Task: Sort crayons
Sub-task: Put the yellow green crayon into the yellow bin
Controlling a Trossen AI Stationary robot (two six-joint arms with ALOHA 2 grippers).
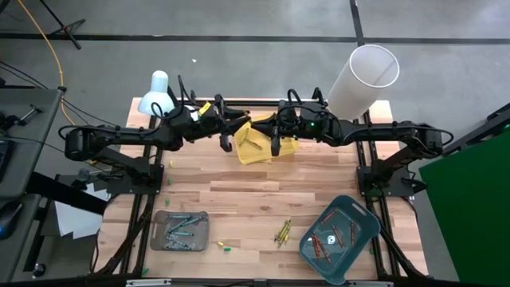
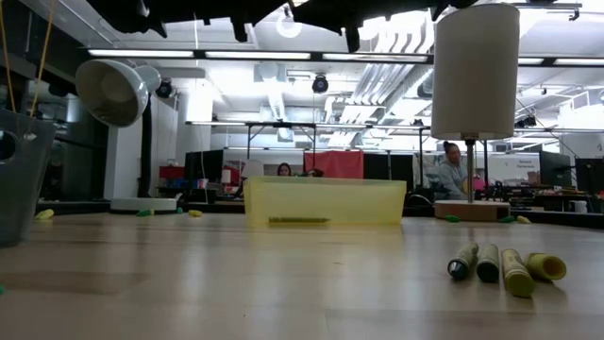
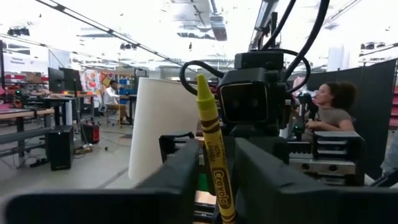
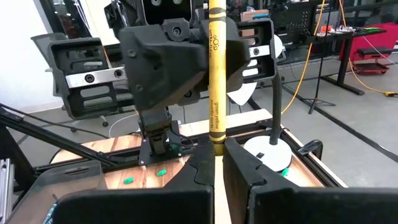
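Note:
A yellow crayon (image 4: pixel 216 74) stands upright in the air over the yellow tray (image 1: pixel 259 151) at the table's far middle, with its pointed tip (image 3: pixel 201 81) up. My right gripper (image 4: pixel 216 152) is shut on it. My left gripper (image 3: pixel 216 155) faces it from the table's left and is open. Its fingers stand on either side of the same crayon (image 3: pixel 214 168), and a gap shows beside it. One more yellow crayon (image 1: pixel 253 142) lies in the tray. Several olive-yellow crayons (image 1: pixel 283 231) lie loose on the near table. My right gripper pinches the crayon's lower end (image 4: pixel 216 138) between its two fingers. The fingers lie level, come from the table's right and cross the crayon. The crayon stands upright above them, lifted clear of the tray.
A grey tray (image 1: pixel 159 239) with several crayons sits near left, and a teal tray (image 1: pixel 358 217) with red ones near right. Small green bits (image 1: pixel 225 248) lie by the near edge. A white lamp (image 1: pixel 157 92) and a tall white cylinder (image 1: pixel 362 80) stand at the far edge.

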